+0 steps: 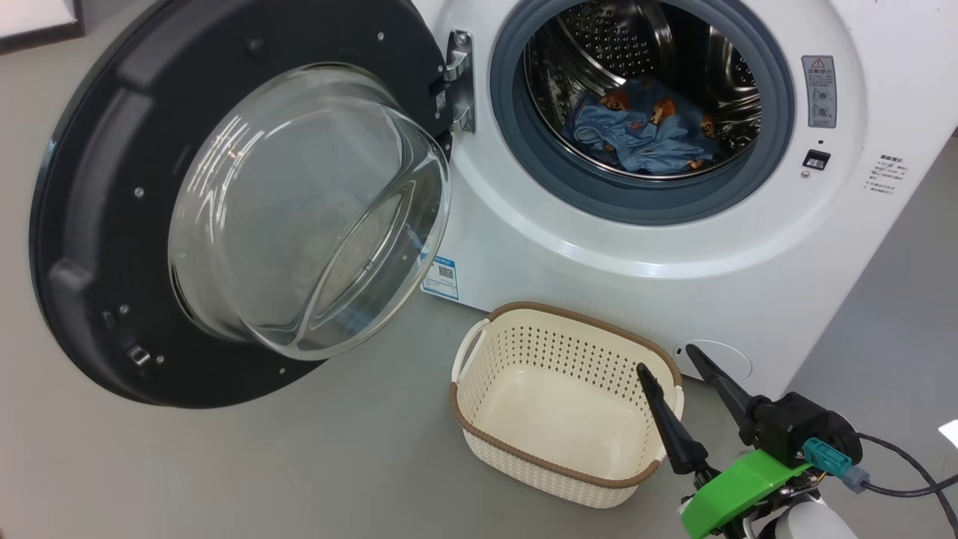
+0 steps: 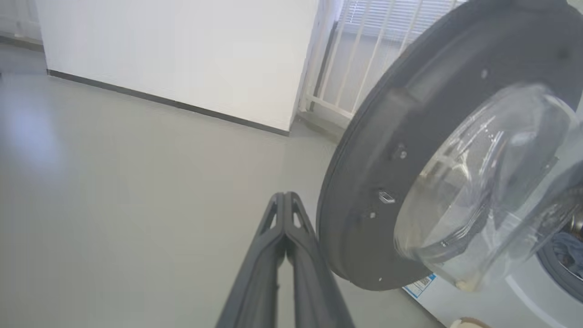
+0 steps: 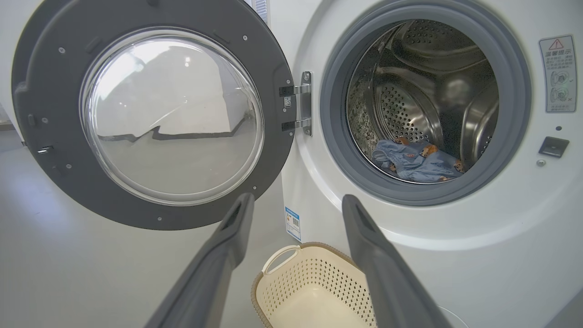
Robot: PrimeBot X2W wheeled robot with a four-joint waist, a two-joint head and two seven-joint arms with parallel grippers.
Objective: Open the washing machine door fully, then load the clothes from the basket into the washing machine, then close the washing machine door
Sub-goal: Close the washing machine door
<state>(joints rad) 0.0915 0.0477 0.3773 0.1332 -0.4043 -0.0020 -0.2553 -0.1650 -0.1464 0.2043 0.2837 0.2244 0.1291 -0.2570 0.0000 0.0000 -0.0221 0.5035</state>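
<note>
Black-rimmed door (image 2: 364,182) hangs near closed left jaws.

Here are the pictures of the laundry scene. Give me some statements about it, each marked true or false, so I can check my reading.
The washing machine door is wide open. True.
The basket stands on the floor before the washing machine. True.
The basket is full. False: it is empty; the clothes lie in the drum.
Both grippers have shut jaws. False: the left gripper has its jaws shut, the right gripper has them open.
</note>
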